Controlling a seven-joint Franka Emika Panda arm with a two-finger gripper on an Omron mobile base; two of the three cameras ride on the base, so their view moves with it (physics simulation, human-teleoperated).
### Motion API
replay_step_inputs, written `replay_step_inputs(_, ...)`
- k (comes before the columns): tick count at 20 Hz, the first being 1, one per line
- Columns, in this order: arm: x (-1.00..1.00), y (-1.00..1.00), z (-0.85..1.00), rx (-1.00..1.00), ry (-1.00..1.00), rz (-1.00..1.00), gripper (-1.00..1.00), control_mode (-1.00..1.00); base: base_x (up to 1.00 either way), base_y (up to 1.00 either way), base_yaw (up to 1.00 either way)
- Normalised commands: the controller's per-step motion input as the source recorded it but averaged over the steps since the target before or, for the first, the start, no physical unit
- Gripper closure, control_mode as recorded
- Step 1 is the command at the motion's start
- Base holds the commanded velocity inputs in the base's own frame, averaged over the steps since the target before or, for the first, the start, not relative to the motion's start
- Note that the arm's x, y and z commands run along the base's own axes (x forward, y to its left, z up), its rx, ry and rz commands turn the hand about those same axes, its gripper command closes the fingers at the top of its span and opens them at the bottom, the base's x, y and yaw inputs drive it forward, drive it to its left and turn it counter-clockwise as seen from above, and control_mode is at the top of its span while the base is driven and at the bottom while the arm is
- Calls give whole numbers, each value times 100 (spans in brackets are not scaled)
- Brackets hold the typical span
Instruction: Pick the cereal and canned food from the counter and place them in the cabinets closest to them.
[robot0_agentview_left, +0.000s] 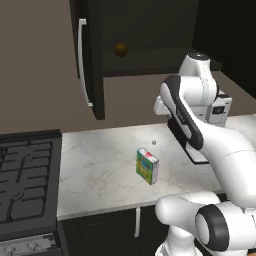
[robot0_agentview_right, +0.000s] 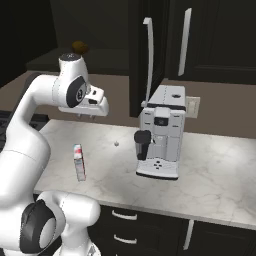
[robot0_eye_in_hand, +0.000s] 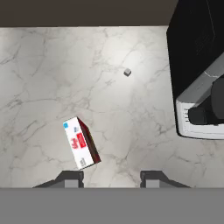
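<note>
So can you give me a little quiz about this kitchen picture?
1. True or false: the cereal box lies flat on the counter.
2. Which machine stands on the counter? A toaster, B coffee machine, C kettle.
3. Fill in: the upper cabinet door over the counter is ____.
Key: 1 false, it stands upright; 2 B; 3 open.
</note>
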Motion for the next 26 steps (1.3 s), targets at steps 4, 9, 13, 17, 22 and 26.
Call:
replay_step_inputs(4,0,0,0,0,0,0,-100,-100,0,0,0)
replay_step_inputs(9,-18,0,-3,4,0,0,-100,-100,0,0,0)
replay_step_inputs(13,-17,0,-4,6,0,1,-100,-100,0,0,0)
replay_step_inputs(17,-6,8,-11,4,0,2,-100,-100,0,0,0)
replay_step_inputs(22,0,20,-16,0,0,1,-100,-100,0,0,0)
replay_step_inputs(26,0,16,-22,0,3,3,-100,-100,0,0,0)
